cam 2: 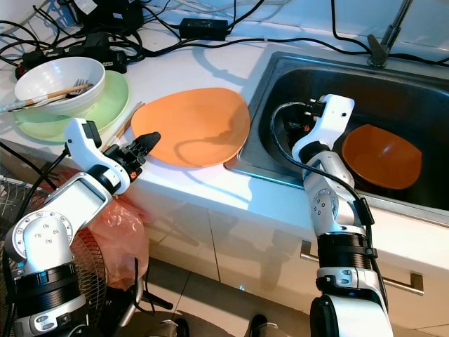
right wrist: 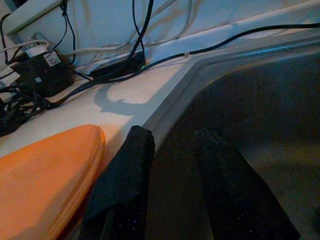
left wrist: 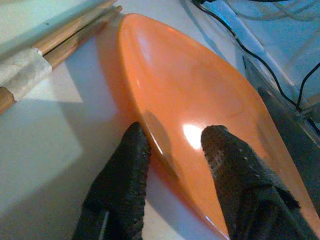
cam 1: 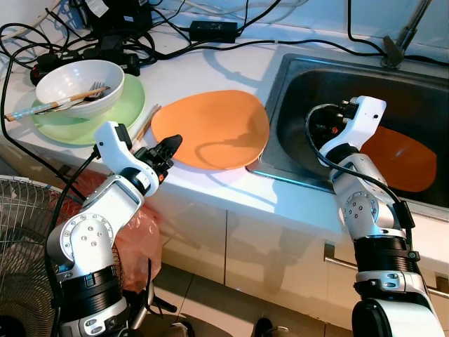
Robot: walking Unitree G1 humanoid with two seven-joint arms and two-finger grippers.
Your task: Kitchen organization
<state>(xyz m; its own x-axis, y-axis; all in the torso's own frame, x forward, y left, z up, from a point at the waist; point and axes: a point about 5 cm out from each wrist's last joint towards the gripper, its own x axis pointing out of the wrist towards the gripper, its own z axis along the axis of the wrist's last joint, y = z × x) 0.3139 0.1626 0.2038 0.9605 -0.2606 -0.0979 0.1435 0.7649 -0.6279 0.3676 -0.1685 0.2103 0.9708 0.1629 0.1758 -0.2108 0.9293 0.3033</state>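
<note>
Orange and glossy, the large plate (cam 1: 212, 128) lies flat on the white counter (cam 1: 203, 70), with its far side near the edge of the steel sink (cam 1: 295, 70). The left gripper (left wrist: 175, 145) is open at the plate's near rim: one finger is above the plate, the other is below the rim on the counter side, and it does not pinch yet.

To do this step well, I think the lower finger must slide fully under the rim before closing, because the plate is thin and smooth and may slip or tilt. A slow, level lift is safer.

The right gripper (right wrist: 172, 150) is open and holds nothing; it hangs above the sink, close to the sink's wall. A smaller orange plate (cam 1: 400, 158) lies in the basin.

Beside the large plate lie wooden chopsticks (cam 1: 145, 123), very near the left gripper, so they can be pushed. Further left are a white bowl (cam 1: 81, 88) with utensils on a green plate (cam 1: 130, 102), and black cables (cam 1: 140, 38) behind.
</note>
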